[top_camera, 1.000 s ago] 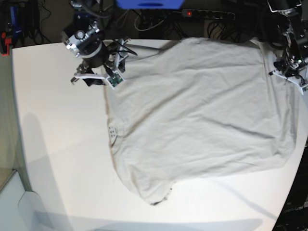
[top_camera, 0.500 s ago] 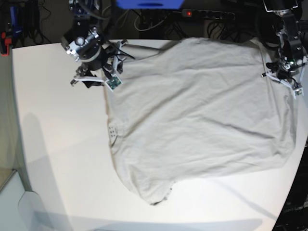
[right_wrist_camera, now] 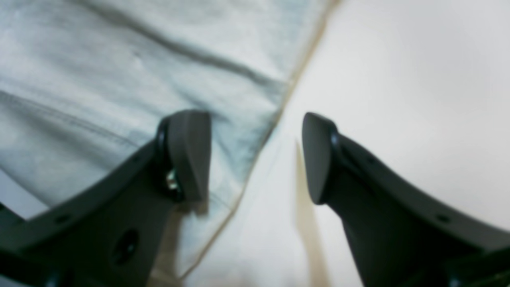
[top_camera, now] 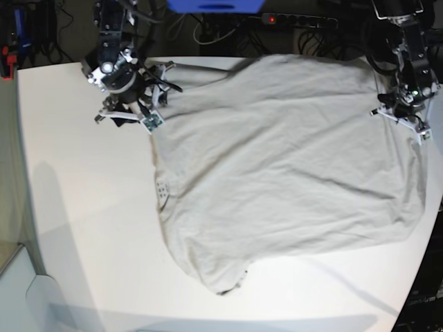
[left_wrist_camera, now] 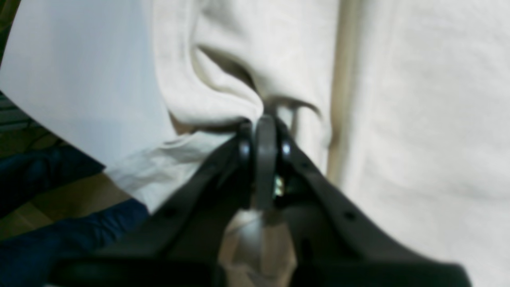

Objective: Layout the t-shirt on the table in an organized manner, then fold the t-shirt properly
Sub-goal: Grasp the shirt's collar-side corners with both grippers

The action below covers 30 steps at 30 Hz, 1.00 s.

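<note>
Your left end effector (left_wrist_camera: 265, 131) pinches the t-shirt (top_camera: 277, 166) hem at the surface (top_camera: 83, 207) edge; the right end effector (right_wrist_camera: 255, 155) gapes, straddling the opposite hem.

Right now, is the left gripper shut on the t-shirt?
Shut: the left gripper has its jaws together, pinching a bunched fold of the t-shirt.
</note>
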Each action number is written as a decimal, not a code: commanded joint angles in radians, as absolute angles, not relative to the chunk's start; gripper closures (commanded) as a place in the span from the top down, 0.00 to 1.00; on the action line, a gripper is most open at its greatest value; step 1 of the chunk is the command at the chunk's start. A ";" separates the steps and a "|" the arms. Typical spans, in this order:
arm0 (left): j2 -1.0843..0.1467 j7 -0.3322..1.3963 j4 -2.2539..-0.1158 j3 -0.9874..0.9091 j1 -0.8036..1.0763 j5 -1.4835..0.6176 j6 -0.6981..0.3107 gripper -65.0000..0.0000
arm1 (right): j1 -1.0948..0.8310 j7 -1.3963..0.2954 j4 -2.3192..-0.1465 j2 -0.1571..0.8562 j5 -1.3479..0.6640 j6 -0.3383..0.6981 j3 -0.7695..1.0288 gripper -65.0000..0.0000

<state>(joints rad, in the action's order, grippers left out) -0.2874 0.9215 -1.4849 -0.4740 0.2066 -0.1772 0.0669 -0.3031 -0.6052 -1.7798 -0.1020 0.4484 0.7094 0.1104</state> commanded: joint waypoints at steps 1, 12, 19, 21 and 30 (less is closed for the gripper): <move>-0.282 0.970 -1.483 -0.467 0.213 -0.217 0.059 0.01 | -0.311 -0.624 -1.771 -0.104 0.463 0.698 0.108 0.57; -0.237 0.972 -1.550 -0.467 0.209 -0.217 0.059 0.01 | -0.300 -0.624 -1.704 -0.094 0.464 0.698 0.107 0.44; -0.228 0.972 -1.584 -0.467 0.211 -0.226 0.059 0.01 | -0.305 -0.624 -1.705 -0.091 0.464 0.698 0.107 0.03; -0.226 0.972 -1.584 -0.467 0.211 -0.228 0.059 0.00 | -0.306 -0.624 -1.713 -0.091 0.466 0.698 0.113 0.00; -0.139 0.974 -1.722 -0.467 0.205 -0.228 0.059 0.00 | -0.298 -0.624 -1.903 -0.070 0.466 0.698 0.189 0.00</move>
